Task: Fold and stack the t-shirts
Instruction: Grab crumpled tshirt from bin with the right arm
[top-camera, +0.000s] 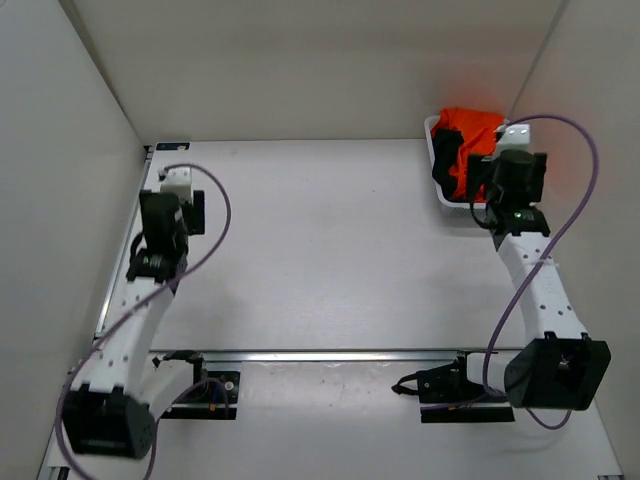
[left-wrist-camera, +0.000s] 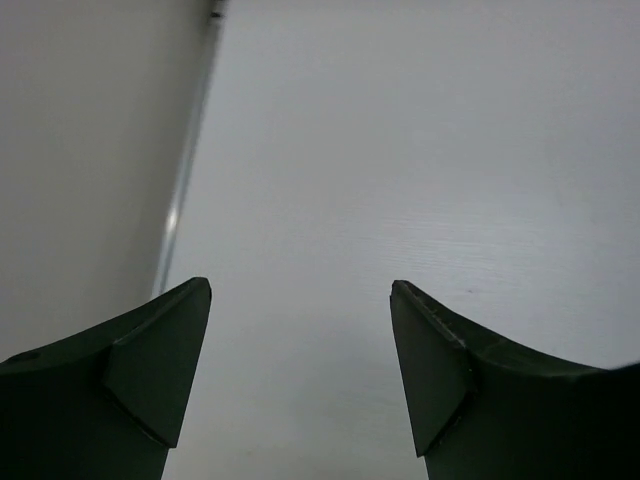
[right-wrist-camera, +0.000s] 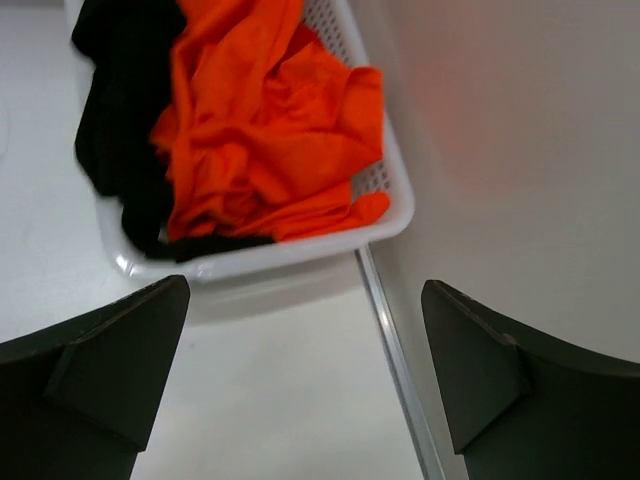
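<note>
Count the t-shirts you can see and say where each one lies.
2. The orange t-shirt is bunched up in the white basket at the far right corner of the table; the black t-shirt lies beside it, draped over the basket's left rim. Another may be hidden underneath.
</note>
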